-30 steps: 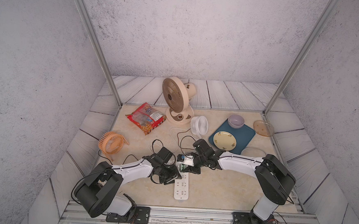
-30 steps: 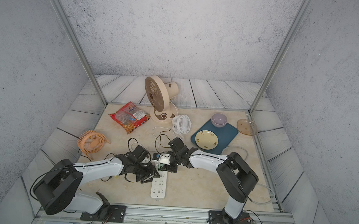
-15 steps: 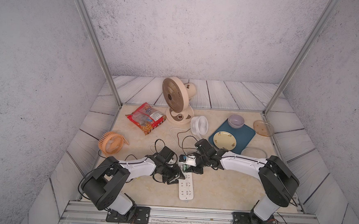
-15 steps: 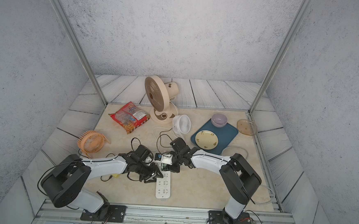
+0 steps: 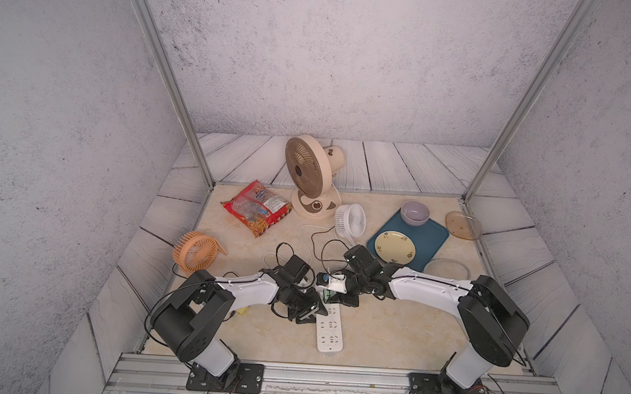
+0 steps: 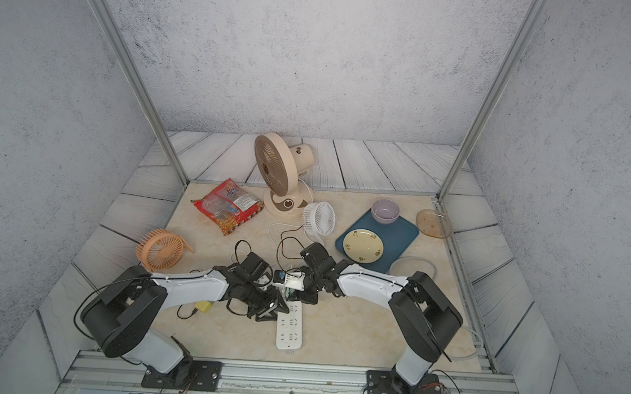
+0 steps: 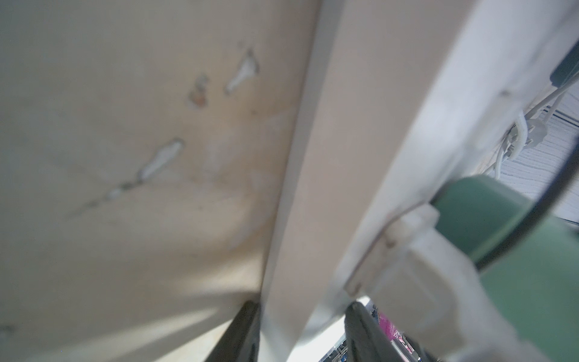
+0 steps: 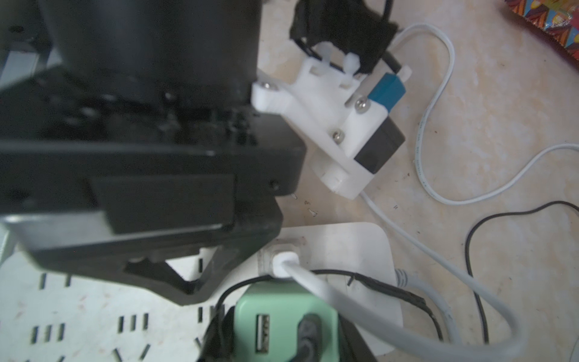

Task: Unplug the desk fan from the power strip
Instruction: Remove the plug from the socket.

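a: top views?
b: the long flat white power strip [image 5: 330, 330] lies at 6 o'clock. left gripper [image 5: 312, 312] pins it so it can't lift.
a: left wrist?
b: jaws clamped across the strip.
a: right wrist?
b: right gripper [image 5: 337, 298] closed narrow on the mint-green square plug adapter [image 8: 285, 316], to pull.
a: changed?
b: the strip slid slightly toward 3 o'clock.

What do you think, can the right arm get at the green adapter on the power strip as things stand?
Probably yes: the right gripper is closed around the green adapter, nothing lies between them, and the left gripper holds the power strip.
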Robot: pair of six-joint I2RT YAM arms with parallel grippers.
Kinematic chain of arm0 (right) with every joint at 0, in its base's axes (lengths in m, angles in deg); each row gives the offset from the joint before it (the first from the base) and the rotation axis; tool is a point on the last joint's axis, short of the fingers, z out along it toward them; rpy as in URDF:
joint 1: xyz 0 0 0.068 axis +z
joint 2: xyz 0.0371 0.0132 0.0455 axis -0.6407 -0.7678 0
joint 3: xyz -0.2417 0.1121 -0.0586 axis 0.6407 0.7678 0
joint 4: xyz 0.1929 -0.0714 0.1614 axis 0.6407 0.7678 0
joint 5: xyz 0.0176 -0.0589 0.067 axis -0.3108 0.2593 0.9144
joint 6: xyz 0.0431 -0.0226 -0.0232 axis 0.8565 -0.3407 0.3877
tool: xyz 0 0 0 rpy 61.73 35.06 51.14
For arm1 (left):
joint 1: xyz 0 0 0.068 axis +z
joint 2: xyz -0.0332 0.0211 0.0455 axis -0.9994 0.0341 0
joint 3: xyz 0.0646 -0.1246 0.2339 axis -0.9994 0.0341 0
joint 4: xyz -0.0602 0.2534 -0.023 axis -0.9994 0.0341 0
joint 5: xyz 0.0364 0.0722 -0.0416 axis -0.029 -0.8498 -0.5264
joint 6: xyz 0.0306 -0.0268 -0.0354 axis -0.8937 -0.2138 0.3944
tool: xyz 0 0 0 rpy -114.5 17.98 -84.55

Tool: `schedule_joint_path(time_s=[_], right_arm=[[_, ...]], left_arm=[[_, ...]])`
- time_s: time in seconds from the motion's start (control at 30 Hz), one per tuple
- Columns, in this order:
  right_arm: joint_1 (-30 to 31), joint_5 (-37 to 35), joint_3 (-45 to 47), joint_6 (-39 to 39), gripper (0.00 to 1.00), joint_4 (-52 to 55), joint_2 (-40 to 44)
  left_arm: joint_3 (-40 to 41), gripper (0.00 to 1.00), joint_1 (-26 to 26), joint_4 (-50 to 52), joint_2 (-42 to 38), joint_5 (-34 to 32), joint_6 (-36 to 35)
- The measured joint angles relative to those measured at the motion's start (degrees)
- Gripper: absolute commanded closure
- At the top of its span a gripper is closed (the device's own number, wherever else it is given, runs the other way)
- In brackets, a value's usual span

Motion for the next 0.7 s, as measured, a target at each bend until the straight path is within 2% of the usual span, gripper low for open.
schedule_joint_path(time_s=[0.7], right_arm=[[0.09, -2.4, 2.36, 1.03, 0.82, 1.01, 3.13]], left_arm=[[-0.83, 0.53, -1.27, -1.38, 2.14, 1.68, 0.04]])
